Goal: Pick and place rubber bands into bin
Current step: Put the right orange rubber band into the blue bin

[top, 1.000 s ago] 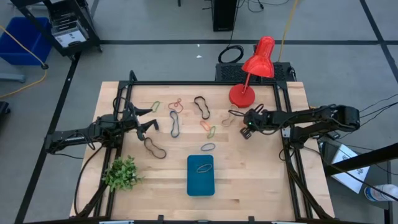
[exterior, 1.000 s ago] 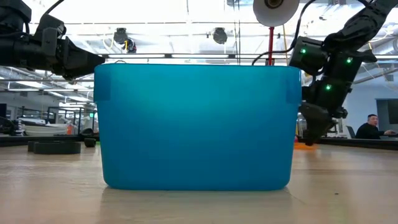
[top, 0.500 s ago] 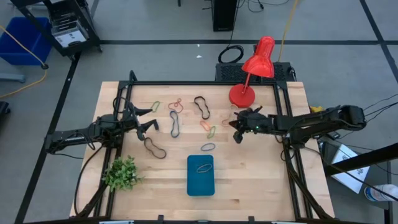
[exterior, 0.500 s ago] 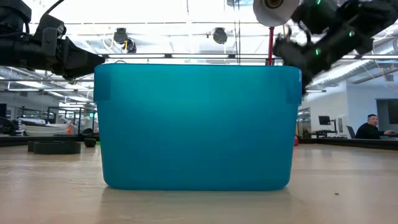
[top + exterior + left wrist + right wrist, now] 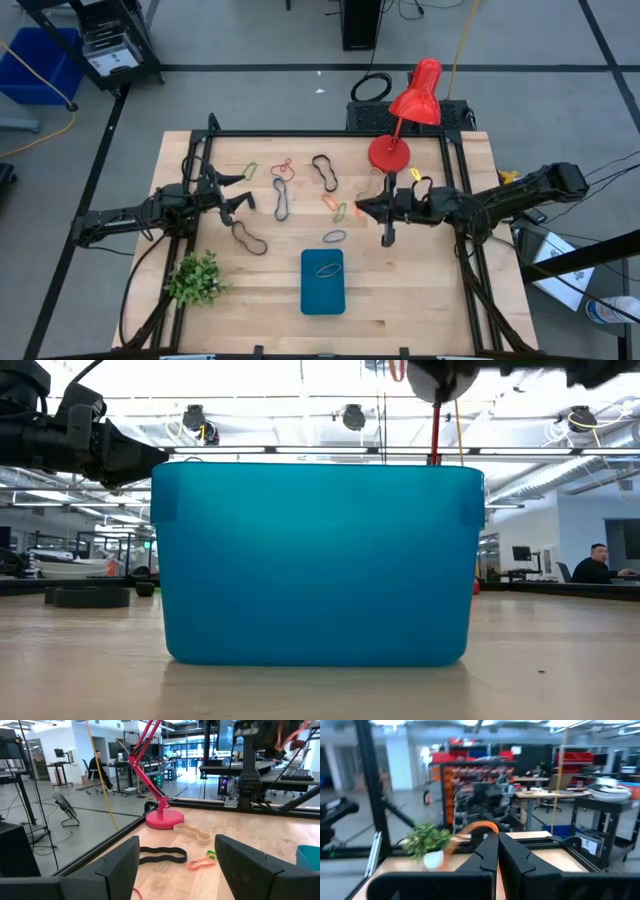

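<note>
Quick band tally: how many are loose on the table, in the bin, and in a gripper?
Bands loose on table: 9
In bin: 1
In right gripper: 1, the orange band
Total: 11

Bin (image 5: 316, 560) blocks low view (rubber bands hidden behind).

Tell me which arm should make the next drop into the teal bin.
Right. The right gripper has its fingers shut on an orange rubber band, nearer the bin. The left gripper waits open by the table's left edge.
</note>
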### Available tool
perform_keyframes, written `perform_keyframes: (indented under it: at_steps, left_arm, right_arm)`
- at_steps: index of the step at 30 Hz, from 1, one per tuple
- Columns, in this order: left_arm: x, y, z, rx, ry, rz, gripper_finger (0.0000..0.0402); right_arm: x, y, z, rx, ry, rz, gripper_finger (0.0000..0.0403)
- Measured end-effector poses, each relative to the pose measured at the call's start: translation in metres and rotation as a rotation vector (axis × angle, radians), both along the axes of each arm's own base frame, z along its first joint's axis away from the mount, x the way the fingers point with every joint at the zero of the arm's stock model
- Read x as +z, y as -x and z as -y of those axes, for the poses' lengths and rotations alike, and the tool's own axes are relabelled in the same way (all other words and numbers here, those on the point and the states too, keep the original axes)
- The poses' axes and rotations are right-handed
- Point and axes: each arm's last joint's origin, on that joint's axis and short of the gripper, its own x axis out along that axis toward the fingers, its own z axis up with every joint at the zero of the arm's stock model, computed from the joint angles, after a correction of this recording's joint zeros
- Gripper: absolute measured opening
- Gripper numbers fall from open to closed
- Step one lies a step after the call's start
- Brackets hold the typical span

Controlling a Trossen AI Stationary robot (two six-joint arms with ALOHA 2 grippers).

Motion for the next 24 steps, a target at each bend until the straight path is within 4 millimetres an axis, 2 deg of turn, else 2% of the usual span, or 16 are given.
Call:
perform_keyframes:
  at_steps: [6, 10, 13, 17, 20, 24]
  left_arm:
    - [0.0, 0.0, 0.0, 0.0, 0.0, 0.0, 0.0267]
    - [0.0, 0.0, 0.0, 0.0, 0.0, 0.001, 0.0267]
    - [0.0, 0.0, 0.0, 0.0, 0.0, 0.0, 0.0267]
    - [0.0, 0.0, 0.0, 0.0, 0.0, 0.0, 0.0267]
    - [0.0, 0.0, 0.0, 0.0, 0.0, -0.001, 0.0267]
    - [0.0, 0.0, 0.0, 0.0, 0.001, -0.001, 0.0267]
  right_arm:
    - [0.025, -0.04, -0.023, 0.053, 0.073, -0.23, 0.0]
    - [0.024, -0.075, -0.037, 0.075, 0.119, -0.379, 0.0]
    - [0.008, -0.098, -0.047, 0.1, 0.148, -0.499, 0.0]
    - [-0.023, -0.121, -0.058, 0.201, 0.126, -0.607, 0.0]
    - [-0.049, -0.131, -0.062, 0.228, 0.089, -0.679, 0.0]
    - [-0.074, -0.136, -0.063, 0.218, 0.05, -0.768, 0.0]
